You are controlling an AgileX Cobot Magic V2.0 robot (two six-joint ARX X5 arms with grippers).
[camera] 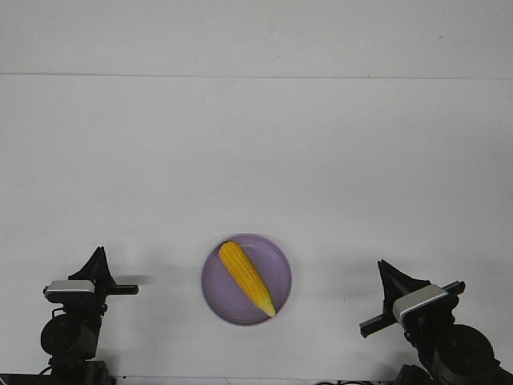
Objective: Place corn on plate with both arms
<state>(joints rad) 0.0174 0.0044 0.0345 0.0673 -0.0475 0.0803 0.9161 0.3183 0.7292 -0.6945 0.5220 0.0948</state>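
Black and jointed, two arms sit at the near edge of the white worktop (256, 144), one at each side. The left arm's fingers (98, 262) come together in a single dark point aimed away from the robot, so they look closed with nothing held. The right arm's fingers (393, 277) also end in a dark point, tilted toward the left; whether they are parted or pressed together I cannot tell from this angle. Each arm carries one silver-grey wrist block.

Between the two arms, a little farther out, lies one lavender-purple plate (276, 255), round and shallow with a raised rim. One yellow-orange corn (246, 277) lies on it, well apart from both sets of fingers. Its long axis runs diagonally: the blunt, thicker end sits at the far left of the plate, and the paler pointed tip points near and right, reaching the plate's near-right rim. The cob stays within the plate's outline.

Beyond the plate the worktop runs to a far edge line.
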